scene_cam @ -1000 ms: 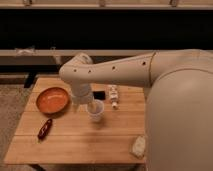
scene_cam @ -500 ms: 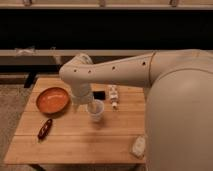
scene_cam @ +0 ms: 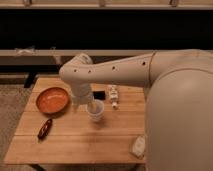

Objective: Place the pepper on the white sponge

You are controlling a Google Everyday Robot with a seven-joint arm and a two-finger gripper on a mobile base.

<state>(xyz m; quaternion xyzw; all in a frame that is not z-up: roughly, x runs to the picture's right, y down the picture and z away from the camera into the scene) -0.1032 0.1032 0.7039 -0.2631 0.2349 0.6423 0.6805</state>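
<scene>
Inventory taken from my remote station, one camera view.

1. Table (scene_cam: 85,142): pale wooden slats, carrying every item below.
2. Pepper (scene_cam: 44,128): slim, dark red and glossy. It lay flat near the table's front left corner, set at a slant, just in front of the bowl and not touching it. Nothing held it.
3. White sponge (scene_cam: 138,146): an off-white block close to the front right corner, right beside the robot's pale body. It lay well apart from the pepper, at the opposite end of the front edge.
4. Orange bowl (scene_cam: 52,99): round and upright, near the left edge.
5. White cup (scene_cam: 96,110): upright, about mid-table.
6. Small dark item (scene_cam: 99,94): behind the cup, toward the back edge; I could not identify it.
7. Narrow white bottle-like item (scene_cam: 114,95): it bore dark marks and lay just right of the dark item.
8. Arm (scene_cam: 115,72): it reached in from the right and bent downward over the table's middle.
9. Gripper (scene_cam: 84,103): at the arm's lower end, between bowl and cup, just beside the cup's rim. It stood partly open. It was well away from the pepper.
</scene>
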